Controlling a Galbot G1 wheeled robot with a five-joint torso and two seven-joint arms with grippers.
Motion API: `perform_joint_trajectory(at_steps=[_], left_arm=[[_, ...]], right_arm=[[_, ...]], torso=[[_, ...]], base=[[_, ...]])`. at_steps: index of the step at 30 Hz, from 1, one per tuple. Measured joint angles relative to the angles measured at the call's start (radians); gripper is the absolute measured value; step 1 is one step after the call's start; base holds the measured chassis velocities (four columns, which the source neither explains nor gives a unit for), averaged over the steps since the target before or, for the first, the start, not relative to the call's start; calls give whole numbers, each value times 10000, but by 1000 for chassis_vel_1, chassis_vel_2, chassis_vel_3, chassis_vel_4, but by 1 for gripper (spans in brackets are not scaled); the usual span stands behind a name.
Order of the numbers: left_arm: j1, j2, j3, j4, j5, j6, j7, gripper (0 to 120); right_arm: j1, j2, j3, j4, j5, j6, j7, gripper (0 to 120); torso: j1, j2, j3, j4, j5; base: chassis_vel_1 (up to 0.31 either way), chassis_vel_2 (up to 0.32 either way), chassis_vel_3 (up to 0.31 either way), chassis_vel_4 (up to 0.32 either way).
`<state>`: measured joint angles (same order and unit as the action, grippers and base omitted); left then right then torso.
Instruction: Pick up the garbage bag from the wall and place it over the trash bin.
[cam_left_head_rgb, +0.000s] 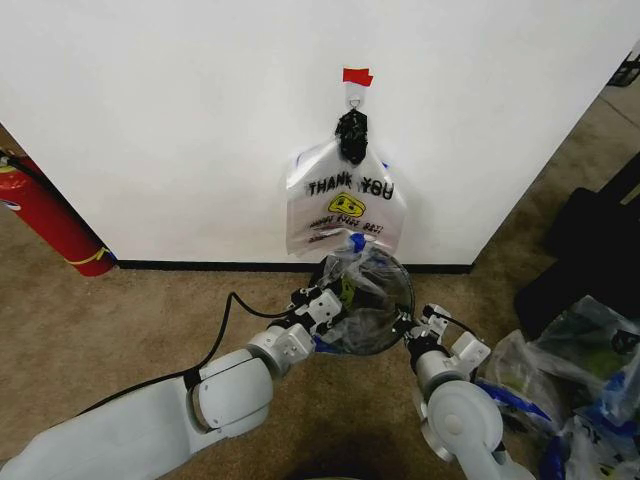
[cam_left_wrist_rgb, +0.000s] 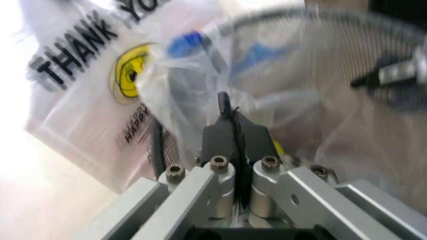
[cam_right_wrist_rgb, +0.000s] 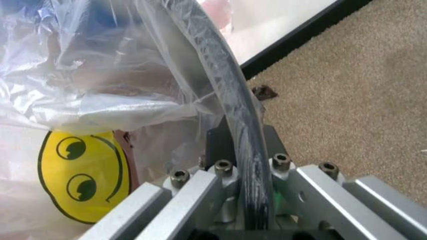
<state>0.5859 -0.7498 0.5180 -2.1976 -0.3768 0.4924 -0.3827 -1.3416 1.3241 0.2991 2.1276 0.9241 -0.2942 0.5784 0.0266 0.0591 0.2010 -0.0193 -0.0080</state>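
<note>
1. A red fire extinguisher leans at the wall's foot, far left.
2. The left gripper is pinched shut on the garbage bag at the near-left side of the trash bin.
3. The garbage bag — translucent, with a blue patch — drapes over the bin's rim, spread across the opening.
4. Behind it, a "THANK YOU" bag hangs from a wall hook.
5. The right gripper clamps the bin's right rim — plastic between its fingers.
</note>
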Motion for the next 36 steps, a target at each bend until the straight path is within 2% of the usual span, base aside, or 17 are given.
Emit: perform_joint_trajectory(at_steps=[7, 11, 18, 21, 26, 31, 36], left_arm=[[180, 176, -1054, 150, -1099, -19, -232, 0], [325, 587, -1776, 542, -1231, -166, -210, 0], [771, 1036, -2437, 822, -1253, -245, 33, 0], [932, 1039, -2500, 974, -1355, -381, 163, 0], [1230, 733, -2591, 1539, -2111, -1447, 517, 0], [1361, 521, -2790, 1779, -2344, -1813, 518, 0], [1697, 553, -3239, 1669, -2354, -1714, 360, 1]], right_arm=[[-78, -50, 77, 20, 170, 43, -219, 0], [-174, -110, 102, 45, 369, 160, -521, 0], [-285, -155, 161, 173, 669, 220, -860, 0], [-364, -174, 210, 307, 852, 242, -1016, 0], [-400, -278, 190, 506, 1250, 254, -1378, 0], [-414, -374, 123, 527, 1331, 232, -1472, 0], [-393, -413, 145, 489, 1337, 235, -1408, 0]], torso=[[0, 0, 0, 0, -1], [0, 0, 0, 0, -1], [0, 0, 0, 1, 0], [0, 0, 0, 1, 0], [0, 0, 0, 0, -2], [0, 0, 0, 0, 0], [0, 1, 0, -2, -1]], base=[[0, 0, 0, 0], [0, 0, 0, 0], [0, 0, 0, 0], [0, 0, 0, 0], [0, 0, 0, 0], [0, 0, 0, 0], [0, 0, 0, 0]])
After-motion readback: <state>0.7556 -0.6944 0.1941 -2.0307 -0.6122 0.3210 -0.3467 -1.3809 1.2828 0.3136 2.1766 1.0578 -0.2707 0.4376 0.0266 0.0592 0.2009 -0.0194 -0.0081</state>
